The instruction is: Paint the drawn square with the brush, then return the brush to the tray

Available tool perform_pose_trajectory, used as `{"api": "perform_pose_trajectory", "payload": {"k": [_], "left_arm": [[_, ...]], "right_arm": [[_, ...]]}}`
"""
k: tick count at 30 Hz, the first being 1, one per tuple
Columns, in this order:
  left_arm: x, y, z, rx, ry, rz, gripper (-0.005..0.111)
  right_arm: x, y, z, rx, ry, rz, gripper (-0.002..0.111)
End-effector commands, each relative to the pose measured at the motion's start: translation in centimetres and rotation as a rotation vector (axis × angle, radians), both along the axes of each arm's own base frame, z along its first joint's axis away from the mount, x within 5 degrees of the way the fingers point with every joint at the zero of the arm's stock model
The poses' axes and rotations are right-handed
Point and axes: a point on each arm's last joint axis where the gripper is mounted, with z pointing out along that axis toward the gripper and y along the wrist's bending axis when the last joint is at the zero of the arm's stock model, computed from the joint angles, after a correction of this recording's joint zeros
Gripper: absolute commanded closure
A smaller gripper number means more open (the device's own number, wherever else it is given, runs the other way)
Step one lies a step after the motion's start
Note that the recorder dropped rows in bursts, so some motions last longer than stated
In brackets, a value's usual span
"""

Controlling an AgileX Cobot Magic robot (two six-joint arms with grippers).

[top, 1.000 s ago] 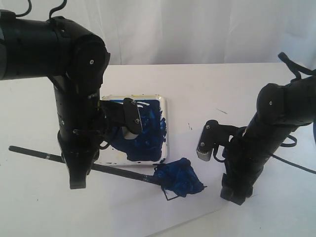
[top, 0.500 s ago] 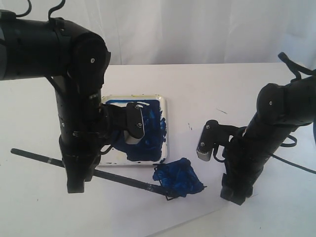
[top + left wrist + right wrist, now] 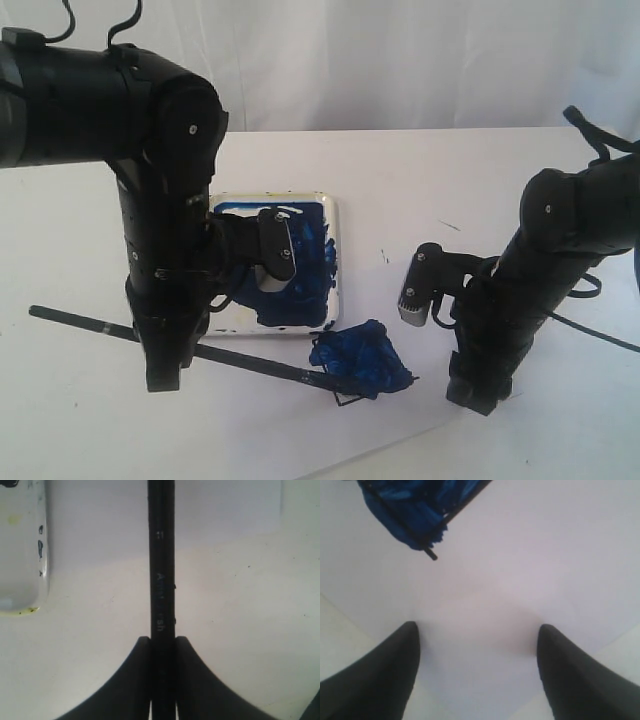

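Note:
My left gripper point(image 3: 162, 375) is shut on the brush point(image 3: 250, 364), a long thin black stick slanting down to the right. Its blue tip rests on the drawn square point(image 3: 362, 362), which is thickly smeared dark blue on the white paper. In the left wrist view the brush handle point(image 3: 161, 570) runs straight out from between the closed jaws. The cream tray point(image 3: 334, 262), smeared with blue paint, lies just behind the square, partly hidden by the left arm. My right gripper point(image 3: 477, 640) stands open over bare paper to the right of the square point(image 3: 405, 510).
The white paper sheet point(image 3: 420, 200) covers part of the table. A corner of the tray rim point(image 3: 30, 580) shows in the left wrist view. A white curtain hangs behind. A black cable point(image 3: 600, 335) trails from the right arm.
The left arm has shifted slightly right and lower, pushing the brush along its length; its tip has slid further across the blue square. The right arm has not moved.

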Motion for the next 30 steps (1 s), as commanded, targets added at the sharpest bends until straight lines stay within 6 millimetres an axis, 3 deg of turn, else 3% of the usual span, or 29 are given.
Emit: {"api": "perform_pose_trajectory", "payload": {"k": [1, 30], "left_arm": [[-0.62, -0.02, -0.01, -0.009, 0.053, -0.006, 0.107], [-0.47, 0.82, 0.06, 0.083, 0.037, 0.005, 0.107]], "right_arm": [[-0.23, -0.04, -0.87, -0.010, 0.035, -0.001, 0.045], [-0.23, -0.04, -0.87, -0.010, 0.035, -0.001, 0.045]]}}
